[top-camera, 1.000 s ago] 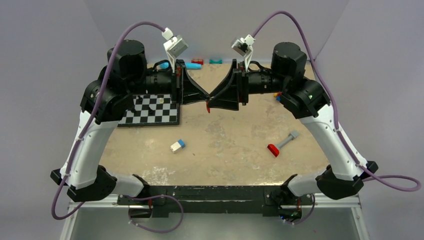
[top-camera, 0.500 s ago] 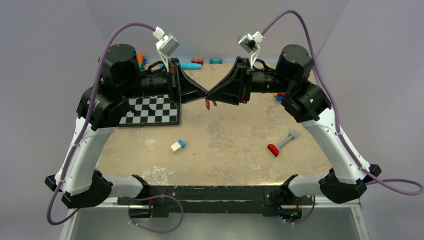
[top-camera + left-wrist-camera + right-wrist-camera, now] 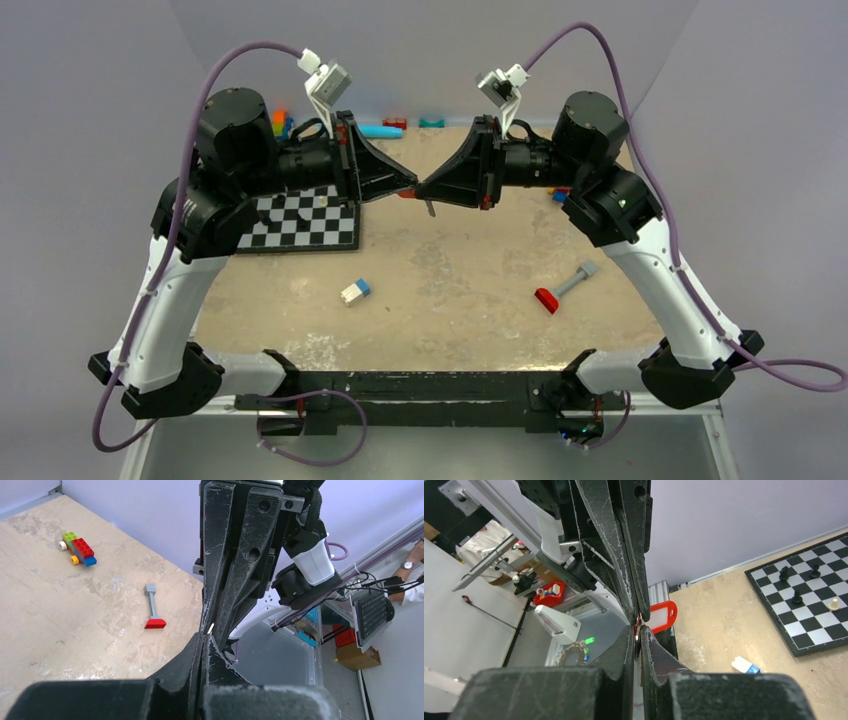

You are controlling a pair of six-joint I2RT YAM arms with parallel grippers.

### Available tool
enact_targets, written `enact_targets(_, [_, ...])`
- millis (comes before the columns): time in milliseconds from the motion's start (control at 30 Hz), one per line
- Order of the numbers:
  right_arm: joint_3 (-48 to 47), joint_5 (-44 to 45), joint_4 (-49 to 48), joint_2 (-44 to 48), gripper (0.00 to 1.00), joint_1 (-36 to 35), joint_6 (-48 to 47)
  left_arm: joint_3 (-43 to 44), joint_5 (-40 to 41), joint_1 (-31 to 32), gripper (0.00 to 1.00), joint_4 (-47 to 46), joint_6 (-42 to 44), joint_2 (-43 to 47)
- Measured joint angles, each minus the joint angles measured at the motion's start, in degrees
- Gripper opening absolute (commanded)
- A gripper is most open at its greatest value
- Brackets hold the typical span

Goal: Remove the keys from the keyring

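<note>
Right end effector [image 3: 423, 188] narrowed shut, left end effector [image 3: 412, 184] shut, keyring tag [image 3: 663, 616] lying sideways

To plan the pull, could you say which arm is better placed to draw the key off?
Probably right: the key hangs under the right pincer, while the left pincer is shut beside the red tag.

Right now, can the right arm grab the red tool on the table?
Probably not yet. The right gripper looks shut on the keyring in mid-air. Nothing blocks the way down to the red tool, though.
</note>
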State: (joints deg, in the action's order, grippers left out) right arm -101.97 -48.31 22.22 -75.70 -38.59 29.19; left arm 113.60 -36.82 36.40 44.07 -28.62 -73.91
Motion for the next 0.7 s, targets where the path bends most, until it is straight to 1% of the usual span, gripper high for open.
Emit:
enact_targets(33, [0.00, 0.00, -0.07, 0.04, 0.00, 0.00, 0.00, -0.02, 0.00, 0.00, 0.00, -0.13, -0.28, 0.07])
enact_targets(300, [0.00, -0.24, -0.68, 0.07, 0.00, -0.02, 0.59, -1.46, 0.24, 0.00, 0.00, -1.79, -1.01, 0.94])
enact_targets(533, [0.00, -0.20, -1.33, 0.07, 0.00, 0.00, 1.31, -5.55, 1.64, 0.00, 0.00, -6.40, -4.63, 3.17])
enact_targets(700, [0.44, 0.31, -3.39, 0.07, 0.00, -0.02, 1.92, -6.60, 3.74, 0.07, 0.00, -8.07, -6.40, 4.09])
